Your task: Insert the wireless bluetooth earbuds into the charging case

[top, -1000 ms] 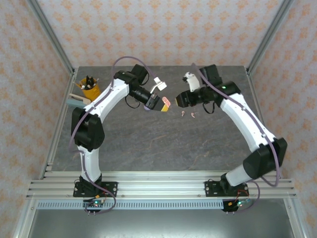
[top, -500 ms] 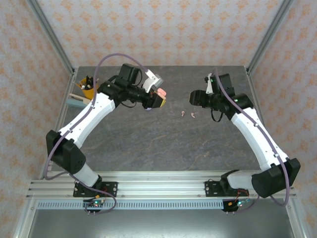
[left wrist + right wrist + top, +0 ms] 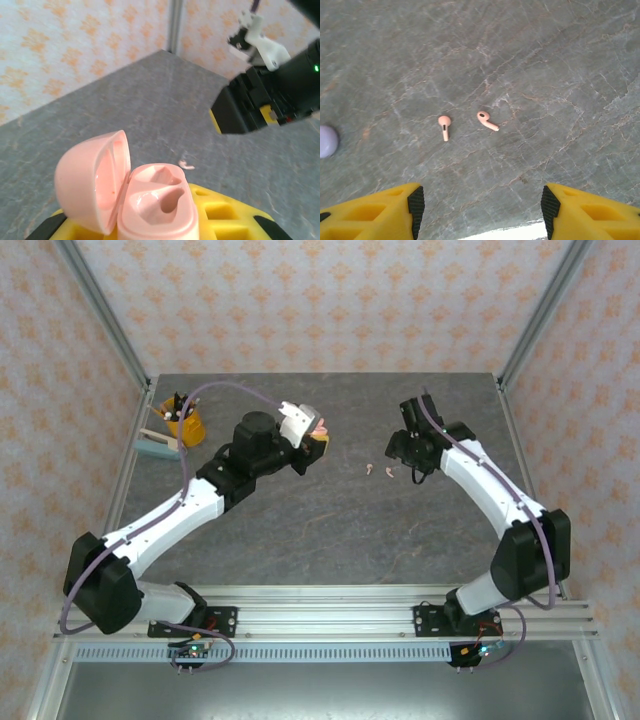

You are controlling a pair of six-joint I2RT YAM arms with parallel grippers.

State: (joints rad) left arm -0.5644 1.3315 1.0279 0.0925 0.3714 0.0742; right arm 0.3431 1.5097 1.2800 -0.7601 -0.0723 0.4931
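Two salmon-pink earbuds lie loose on the grey stone-patterned counter, just beside each other but not touching, stems pointing different ways. In the right wrist view they sit at 12 o'clock of the right claw, whose yellow fingers stand wide apart with nothing between them. That spread, centred under the buds, suits coming down over one of them. At 9 o'clock of the buds, a lilac round object is cut off by the frame edge; whether it is a second case cannot be told.

The pink charging case is off the counter, clamped in the left claw. Its lid is swung open toward 9 o'clock, and both moulded wells face up and look empty. Holding it open and tilted toward the other arm seems meant to present the wells for a hand-in.

In the overhead view the buds lie at about 4 o'clock of the case, between the two claws and nearer the right one. Neither bud is seated yet, so the likely next step is the right claw's pickup. The buds are tiny and lie flat, so a slightly off-centre pinch could flick one away.
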